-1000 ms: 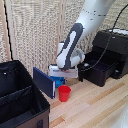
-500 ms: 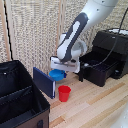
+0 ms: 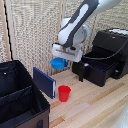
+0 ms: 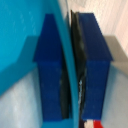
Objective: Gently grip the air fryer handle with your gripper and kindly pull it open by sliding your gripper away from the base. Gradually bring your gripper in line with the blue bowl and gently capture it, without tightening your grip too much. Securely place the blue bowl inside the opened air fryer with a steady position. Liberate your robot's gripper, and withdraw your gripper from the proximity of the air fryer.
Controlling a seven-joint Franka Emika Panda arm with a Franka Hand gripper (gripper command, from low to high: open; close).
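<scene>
Step in hand, by judgement: carrying stage, with drawer already drawn out and bowl already caught; placing not yet done. Large black boxy air fryer point(image 3: 112, 50) with glossy top, standing at the exterior view's right on the pale wooden table point(image 3: 95, 107); black pull-out drawer basket point(image 3: 97, 62) extended toward the exterior view's left, open at the top, with short black vertical air fryer handle point(image 3: 82, 73) at its front. Bulky white robot arm point(image 3: 80, 22) entering from the upper right of the exterior view, bent downward, wrist well above the table and just to the left of the drawer front. Black fabric bin point(image 3: 20, 100) at the lower left; dark blue flat panel point(image 3: 44, 81) leaning beside it. Small red plastic cup point(image 3: 64, 93) upright on the table, below the wrist, apart from the drawer. Small shallow round light-blue plastic blue bowl point(image 3: 58, 63) lifted clear of the table, hanging at the arm's end. Bulky white two-fingered gripper point(image 4: 71, 70), blue-tipped fingers point(image 4: 50, 65) clamped on the bowl's thin rim, one inside and one outside, as shown in the wrist view. Next move, by judgement: sideways travel toward the exterior view's right, over the handle, then a level descent into the basket before release; grip to be kept light.
</scene>
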